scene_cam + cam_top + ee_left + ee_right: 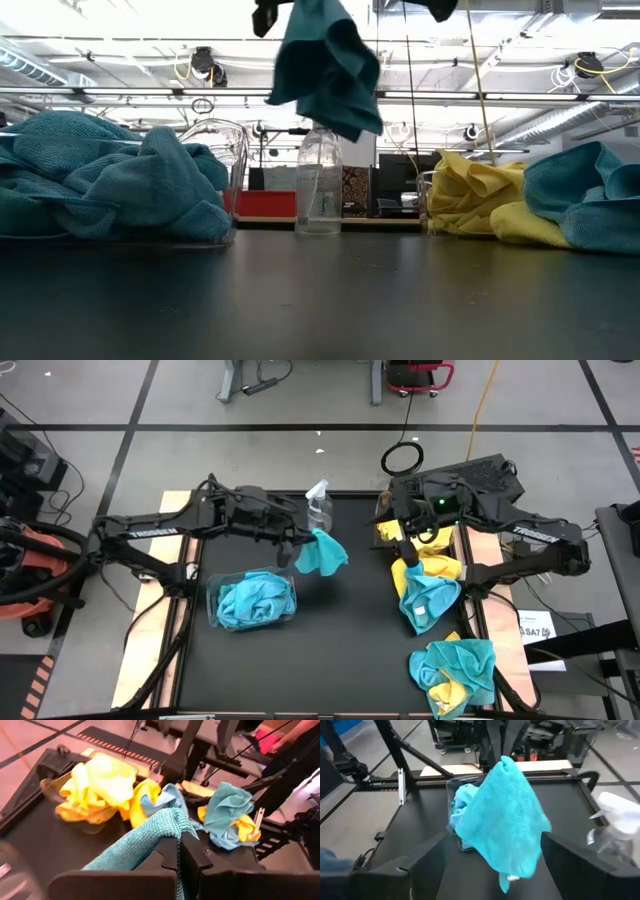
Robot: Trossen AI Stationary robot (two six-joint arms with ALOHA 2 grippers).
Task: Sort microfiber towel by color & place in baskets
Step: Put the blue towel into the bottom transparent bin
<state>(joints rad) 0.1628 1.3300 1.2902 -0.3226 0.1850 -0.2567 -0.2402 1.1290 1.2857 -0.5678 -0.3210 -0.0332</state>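
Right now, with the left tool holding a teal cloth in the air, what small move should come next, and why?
Probably carry the teal cloth, held by the left tool, toward the basket of teal cloths: it hangs beside that basket, not above it.

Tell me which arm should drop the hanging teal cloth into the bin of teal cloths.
Left. Its hand is shut on the teal cloth, lifted clear of the table beside the teal bin. The right hand is open over the yellow and teal pile.
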